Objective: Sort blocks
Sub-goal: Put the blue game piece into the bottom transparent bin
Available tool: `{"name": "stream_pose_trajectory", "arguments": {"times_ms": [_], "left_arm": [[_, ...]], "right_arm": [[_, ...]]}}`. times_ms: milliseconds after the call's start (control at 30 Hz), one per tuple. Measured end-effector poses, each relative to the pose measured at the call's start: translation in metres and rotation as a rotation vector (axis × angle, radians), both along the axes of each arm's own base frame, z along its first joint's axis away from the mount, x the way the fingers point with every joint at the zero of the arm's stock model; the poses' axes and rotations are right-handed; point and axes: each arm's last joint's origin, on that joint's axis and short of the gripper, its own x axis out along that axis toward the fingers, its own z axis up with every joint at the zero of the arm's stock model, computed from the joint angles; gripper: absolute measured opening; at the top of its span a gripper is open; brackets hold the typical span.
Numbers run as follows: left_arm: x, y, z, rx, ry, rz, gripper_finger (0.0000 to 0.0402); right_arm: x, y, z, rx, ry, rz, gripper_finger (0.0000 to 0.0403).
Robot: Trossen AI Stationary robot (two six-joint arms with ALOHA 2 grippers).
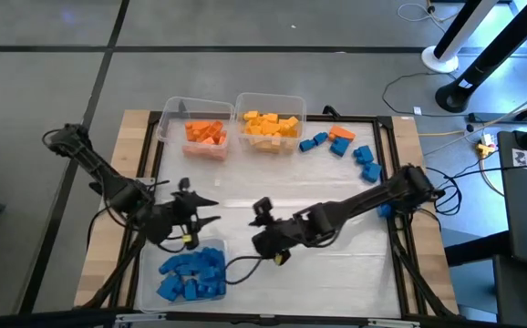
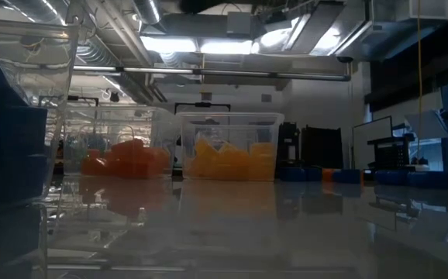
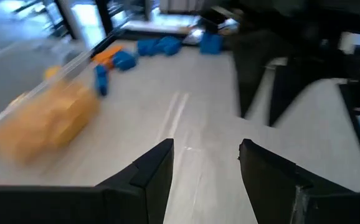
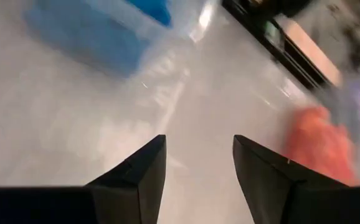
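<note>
Hovering mid-table, the right gripper [image 1: 262, 239] and left gripper [image 1: 204, 211] both stand open and empty. The unsorted blocks [image 1: 347, 150] lie far right; light, stiff and slick, probably best pinched across flat sides.

a lab: exposed ceiling ducts [image 2: 115, 58], strip lights [image 2: 208, 43], cabled stands [image 1: 469, 55] on concrete floor
</note>
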Motion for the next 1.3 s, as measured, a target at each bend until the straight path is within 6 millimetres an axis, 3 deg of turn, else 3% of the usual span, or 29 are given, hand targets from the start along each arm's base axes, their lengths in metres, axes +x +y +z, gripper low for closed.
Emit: {"name": "stream_pose_trajectory", "arguments": {"times_ms": [233, 500, 800, 900, 1067, 1300], "left_arm": [[0.046, 0.008, -0.005, 0.028, -0.005, -0.169, 0.0169], [0.103, 0.037, -0.027, -0.007, -0.033, -0.276, 0.0169], [0.158, 0.080, -0.052, -0.085, -0.131, -0.348, 0.0169], [0.170, 0.089, -0.059, -0.089, -0.113, -0.331, 0.0169], [0.179, 0.090, -0.073, -0.097, -0.070, -0.337, 0.0169], [0.180, 0.088, -0.075, -0.100, -0.061, -0.341, 0.0169]], "right_arm": [[-0.046, 0.007, 0.029, -0.121, 0.005, -0.190, 0.0186], [-0.096, 0.004, 0.047, -0.200, -0.004, -0.419, 0.0186], [-0.126, -0.012, 0.051, -0.303, 0.038, -0.598, 0.0186], [-0.127, -0.021, 0.046, -0.331, 0.058, -0.639, 0.0186], [-0.129, -0.047, 0.039, -0.387, 0.162, -0.645, 0.0186], [-0.146, -0.115, 0.024, -0.349, 0.364, -0.785, 0.0186]]}}
